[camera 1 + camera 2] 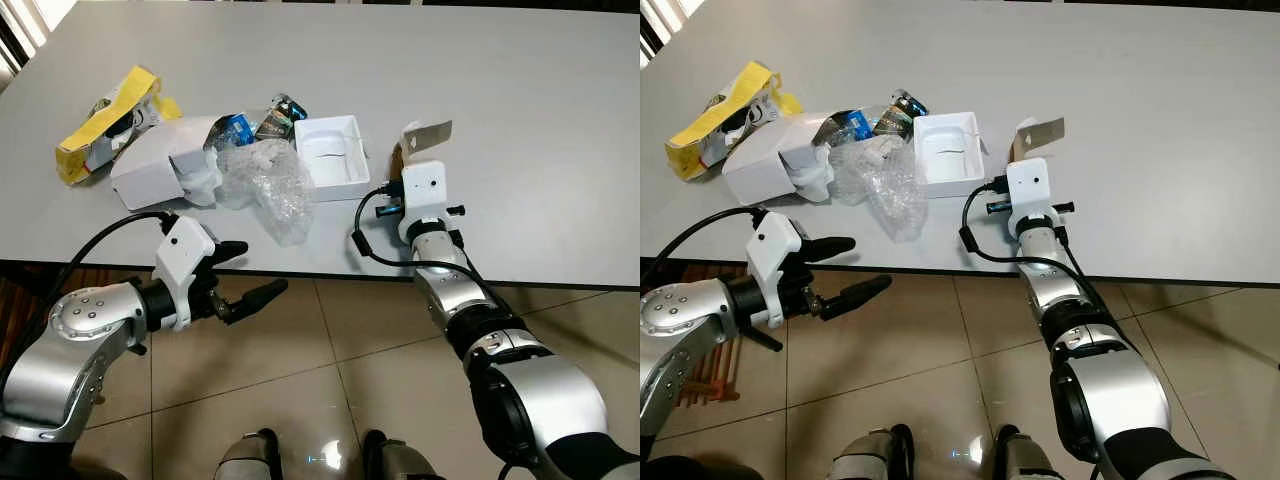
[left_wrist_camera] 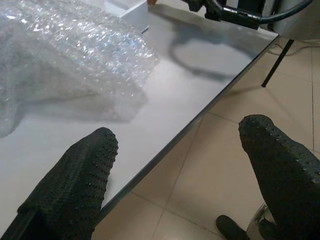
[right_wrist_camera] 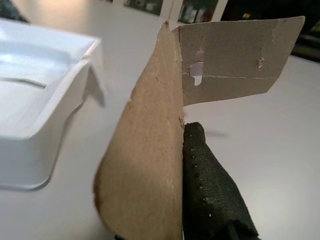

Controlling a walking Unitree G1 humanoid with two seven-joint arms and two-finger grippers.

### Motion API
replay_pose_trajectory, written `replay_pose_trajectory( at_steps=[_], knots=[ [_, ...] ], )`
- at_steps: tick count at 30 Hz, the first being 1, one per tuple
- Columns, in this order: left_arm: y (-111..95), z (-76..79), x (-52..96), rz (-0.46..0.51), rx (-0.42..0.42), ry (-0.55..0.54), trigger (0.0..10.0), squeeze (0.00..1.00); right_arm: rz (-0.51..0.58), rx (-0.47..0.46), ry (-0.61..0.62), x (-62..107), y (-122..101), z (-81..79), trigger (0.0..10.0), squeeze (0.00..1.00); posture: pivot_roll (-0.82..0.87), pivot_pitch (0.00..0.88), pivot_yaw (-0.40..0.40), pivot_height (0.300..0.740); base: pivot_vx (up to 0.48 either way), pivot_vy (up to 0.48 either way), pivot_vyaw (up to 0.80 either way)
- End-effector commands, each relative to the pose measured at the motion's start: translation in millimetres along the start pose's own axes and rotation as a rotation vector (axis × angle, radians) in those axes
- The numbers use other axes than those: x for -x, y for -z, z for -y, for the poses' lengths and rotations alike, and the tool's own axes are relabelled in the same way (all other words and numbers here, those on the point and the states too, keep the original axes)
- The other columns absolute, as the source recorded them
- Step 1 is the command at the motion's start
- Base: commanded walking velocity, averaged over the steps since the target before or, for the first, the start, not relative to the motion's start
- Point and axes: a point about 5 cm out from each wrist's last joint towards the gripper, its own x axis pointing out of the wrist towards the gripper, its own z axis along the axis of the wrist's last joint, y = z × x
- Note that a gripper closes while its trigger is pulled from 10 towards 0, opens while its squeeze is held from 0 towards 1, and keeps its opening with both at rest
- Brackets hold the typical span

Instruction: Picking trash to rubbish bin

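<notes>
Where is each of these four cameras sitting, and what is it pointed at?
Left eye view: on the head, looking down at the table, both arms, feet.
Right eye view: beside it, same scene.
Left wrist view: on the left wrist, past the open left gripper to bubble wrap.
Right wrist view: along the right gripper holding cardboard beside the white tray.
Shared: the tray shows in the eye views.
</notes>
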Motion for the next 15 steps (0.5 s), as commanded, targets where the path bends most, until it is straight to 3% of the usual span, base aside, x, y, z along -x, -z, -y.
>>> replay_pose_trajectory(
  at_steps=[1,11,15],
  knots=[
    [2.7,1.1,-2.3,-0.007,-0.002,0.007,10.0,0.0,0.051,0.021,0.006,-1.6,-7.6,1.0,10.0,0.0,0.21,0.19,0.012,0.74,0.0,0.0,0.0],
    [0.3,-1.6,-11.3,0.03,-0.003,-0.011,10.0,0.0,0.148,0.057,0.037,-2.6,-19.2,15.0,10.0,0.0,0.18,0.164,-0.001,0.74,0.0,0.0,0.0],
    [0.4,-1.6,-16.5,0.046,0.0,-0.015,10.0,0.0,0.18,0.082,0.067,1.0,-19.0,28.0,10.0,0.0,0.15,0.148,-0.008,0.74,0.0,0.0,0.0]
  ],
)
